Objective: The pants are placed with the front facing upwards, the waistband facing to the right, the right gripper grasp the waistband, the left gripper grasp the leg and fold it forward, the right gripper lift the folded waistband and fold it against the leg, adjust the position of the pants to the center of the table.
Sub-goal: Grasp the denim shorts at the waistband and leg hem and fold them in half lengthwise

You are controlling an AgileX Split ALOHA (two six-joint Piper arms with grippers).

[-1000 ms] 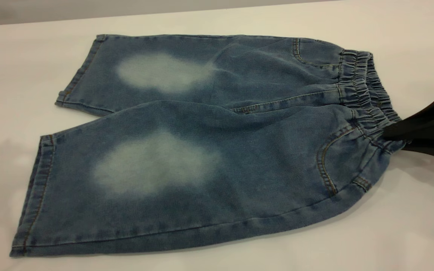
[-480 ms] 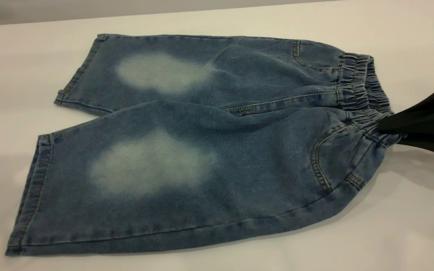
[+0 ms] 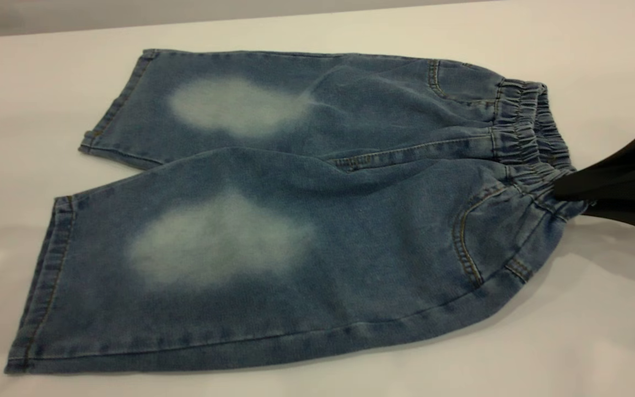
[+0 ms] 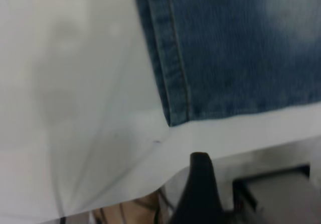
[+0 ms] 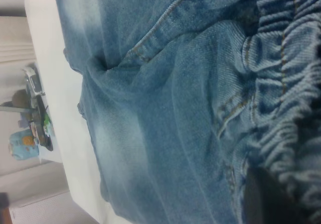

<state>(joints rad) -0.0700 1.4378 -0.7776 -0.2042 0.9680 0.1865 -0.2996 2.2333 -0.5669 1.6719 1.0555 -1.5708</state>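
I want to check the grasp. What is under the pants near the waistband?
The pants lie flat on the white table. At the waistband, the right gripper pinches the fabric. Whatever lies beneath the denim is covered.

Right gripper (image 3: 563, 193) reaches in low from the right edge of the exterior view, its two black wedge fingers (image 3: 604, 176) converged to a point and clamped on the waistband (image 3: 527, 132) near its front end. Wrist block sits behind, partly cut off. Left gripper: one dark finger (image 4: 198, 189) shows in the left wrist view, above the table (image 4: 75, 108); a dark sliver shows at the exterior view's left edge.
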